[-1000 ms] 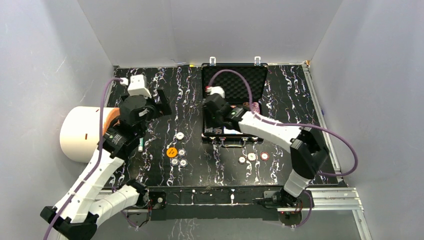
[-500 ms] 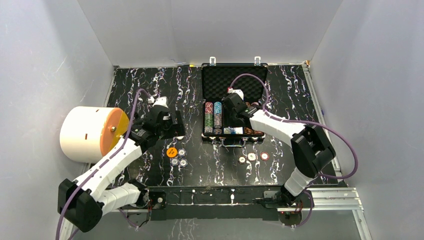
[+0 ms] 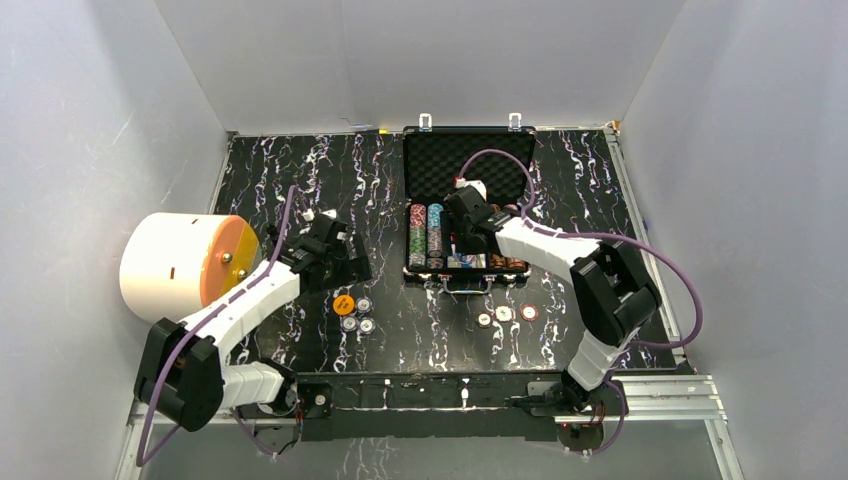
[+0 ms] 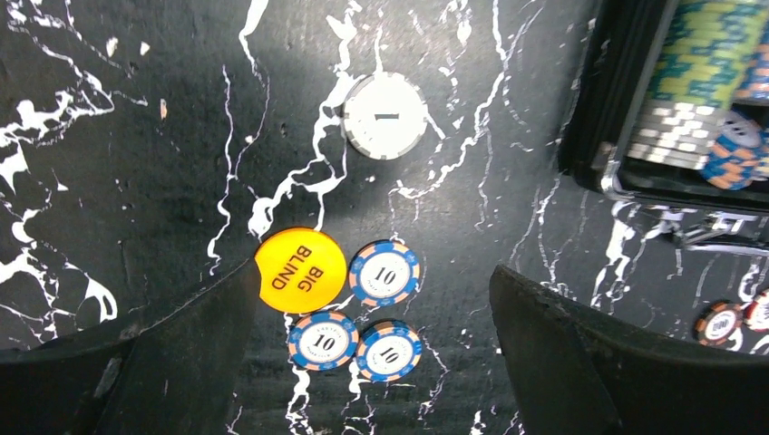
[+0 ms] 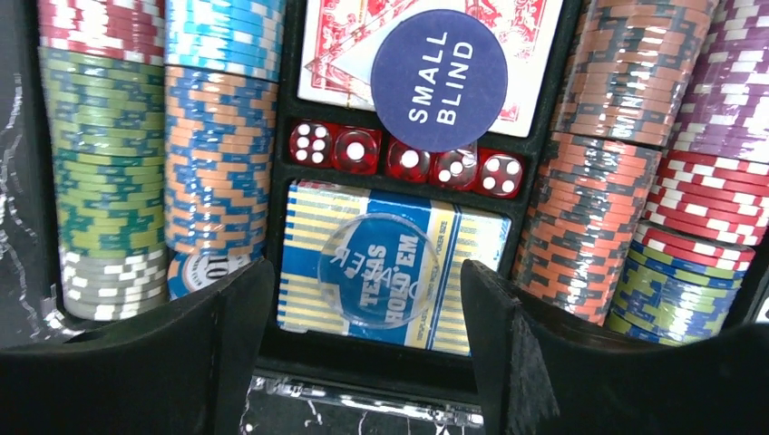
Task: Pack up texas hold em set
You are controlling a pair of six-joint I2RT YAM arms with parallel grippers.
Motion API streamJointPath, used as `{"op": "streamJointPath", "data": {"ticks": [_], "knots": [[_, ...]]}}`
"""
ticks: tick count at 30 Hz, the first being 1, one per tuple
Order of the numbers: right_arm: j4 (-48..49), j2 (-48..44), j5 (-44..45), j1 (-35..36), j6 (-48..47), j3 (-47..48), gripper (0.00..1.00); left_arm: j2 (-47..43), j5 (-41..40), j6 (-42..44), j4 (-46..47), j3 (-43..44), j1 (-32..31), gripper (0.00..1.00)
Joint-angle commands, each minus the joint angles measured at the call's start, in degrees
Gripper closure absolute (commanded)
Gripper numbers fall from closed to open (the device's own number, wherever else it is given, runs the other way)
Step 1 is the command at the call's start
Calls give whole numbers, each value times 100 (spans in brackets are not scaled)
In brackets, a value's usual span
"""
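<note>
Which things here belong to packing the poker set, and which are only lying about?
Belong to the job: briefcase; BIG BLIND button; three blue 10 chips beside it; white chip; three loose chips in front of the case; dice and SMALL BLIND button, already inside.
Just lying about: white drum with orange face.

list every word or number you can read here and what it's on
"BIG BLIND": orange button.
"10": upper blue chip.
"10": lower right blue chip.
"SMALL BLIND": dark blue button.
"TEXAS HOLD'EM": blue card deck, read through the clear disc.
Blurred: lower left blue chip. The deck's finer print is too small to read.
</note>
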Motion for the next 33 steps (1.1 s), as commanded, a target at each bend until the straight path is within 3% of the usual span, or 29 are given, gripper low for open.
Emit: {"op": "streamJointPath", "data": {"ticks": [1, 7, 11, 14, 16, 26, 33], "knots": [[148, -715, -63, -6, -44, 63, 17, 170, 78, -181, -324, -21, 52, 7], [257, -1331, -348, -9, 140, -169, 23, 659, 61, -267, -705, 0, 63, 34], [401, -1576, -535, -6, 243, -491, 24, 962, -259, -358, -971, -13, 70, 29], [448, -1643, -641, -9, 270, -608, 25, 1362, -403, -493, -791, -61, 70, 38], [467, -1707, -675, -4, 268, -643, 26, 1580, -718, -659, -464, -182, 92, 32], [520, -1895, -622, -6, 312, -802, 27, 1873, -1329, -862, -887, -89, 88, 56], [529, -2029, -579, -9, 327, -917, 27, 1937, -941, -549, -1277, 6, -19, 46]]}}
